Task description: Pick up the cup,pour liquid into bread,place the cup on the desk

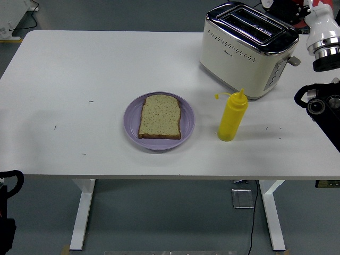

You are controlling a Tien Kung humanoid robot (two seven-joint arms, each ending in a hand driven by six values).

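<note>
A slice of seeded bread [160, 116] lies flat on a lilac plate [132, 123] near the middle of the white worktop [79, 79], seen from the head view. No sauce is visible on the bread's surface. Just to the right of the plate a yellow squeeze bottle [232, 117] stands upright, its cap hanging off to the left of the nozzle. Behind it, toward the far right, sits a cream and chrome two-slot toaster [247, 49].

The red sauce bottle [291, 7] shows only as a sliver of red at the picture's top right corner, high above the far edge of the worktop, with a white and chrome part of the robot's right arm [324, 34] beside it. Black joints of that arm hang over the worktop's right edge. The right hand itself is largely cut off by the frame, so whether its fingers are clamped on the bottle cannot be told.

A black part of the left arm [8, 210] rests at the lower left corner, below the worktop's near edge.
</note>
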